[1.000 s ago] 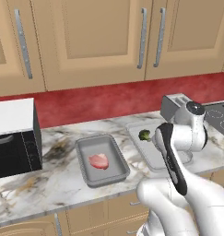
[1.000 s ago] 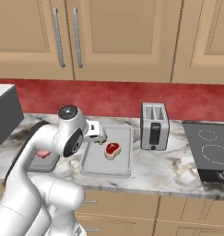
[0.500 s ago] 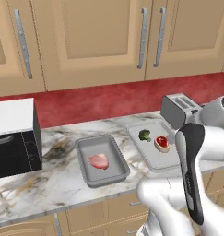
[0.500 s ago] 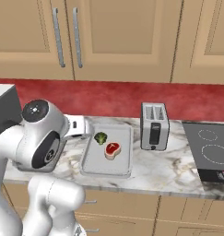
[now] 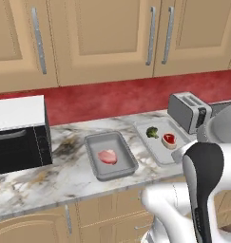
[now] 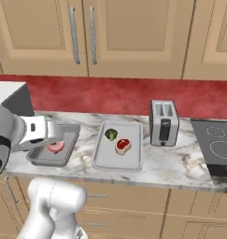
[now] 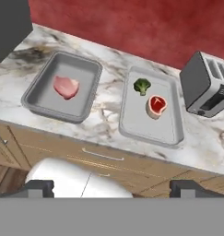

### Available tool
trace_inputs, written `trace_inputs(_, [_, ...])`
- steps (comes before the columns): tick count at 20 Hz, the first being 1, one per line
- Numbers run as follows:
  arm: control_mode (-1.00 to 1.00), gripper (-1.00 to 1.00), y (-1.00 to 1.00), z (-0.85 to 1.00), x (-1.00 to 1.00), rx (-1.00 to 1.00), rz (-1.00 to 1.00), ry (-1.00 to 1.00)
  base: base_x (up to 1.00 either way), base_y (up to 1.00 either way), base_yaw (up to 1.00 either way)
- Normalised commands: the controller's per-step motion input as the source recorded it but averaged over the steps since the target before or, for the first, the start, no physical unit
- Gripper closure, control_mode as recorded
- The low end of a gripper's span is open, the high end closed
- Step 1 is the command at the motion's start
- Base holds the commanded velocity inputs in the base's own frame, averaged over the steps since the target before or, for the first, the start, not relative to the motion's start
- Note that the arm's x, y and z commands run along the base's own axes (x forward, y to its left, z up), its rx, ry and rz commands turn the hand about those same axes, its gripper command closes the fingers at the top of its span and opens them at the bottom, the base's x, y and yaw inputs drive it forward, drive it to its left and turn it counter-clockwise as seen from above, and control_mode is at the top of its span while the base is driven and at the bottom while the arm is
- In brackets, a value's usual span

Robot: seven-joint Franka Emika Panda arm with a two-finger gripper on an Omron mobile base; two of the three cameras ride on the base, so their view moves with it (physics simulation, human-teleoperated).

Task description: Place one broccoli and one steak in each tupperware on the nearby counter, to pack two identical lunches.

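Tupperware status: the darker, deeper-walled tray (image 7: pixel 62 92) holds one pale pink steak (image 7: pixel 66 86) and no broccoli. The paler, flatter tray (image 7: pixel 152 122), at its 3 o'clock on the marble-look counter (image 7: pixel 106 117), holds a green broccoli floret (image 7: pixel 142 85) with a red steak (image 7: pixel 156 104) just beside it.

Gripper (image 7: pixel 111 188): fingers spread wide, nothing between them, held high and well apart from both trays.

Risk, as judged: one broccoli is outstanding. The floret's lumpy, rounded crown could roll or slip from smooth fingers. The silver toaster (image 7: pixel 206 83), near the paler tray at 2 o'clock, could be clipped on a wide swing.
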Motion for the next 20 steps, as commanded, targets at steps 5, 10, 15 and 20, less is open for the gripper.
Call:
trace_inputs(5, [1.0, -1.0, 0.0, 0.0, 0.0, 0.0, 0.0, 0.0, -1.0, 0.21, 0.04])
trace_inputs(10, [1.0, -1.0, 0.0, 0.0, 0.0, 0.0, 0.0, 0.0, -1.0, 0.0, 0.05])
trace_inputs(15, [1.0, -1.0, 0.0, 0.0, 0.0, 0.0, 0.0, 0.0, -1.0, 0.0, 0.12])
trace_inputs(20, [1.0, -1.0, 0.0, 0.0, 0.0, 0.0, 0.0, 0.0, -1.0, 0.14, 0.2])
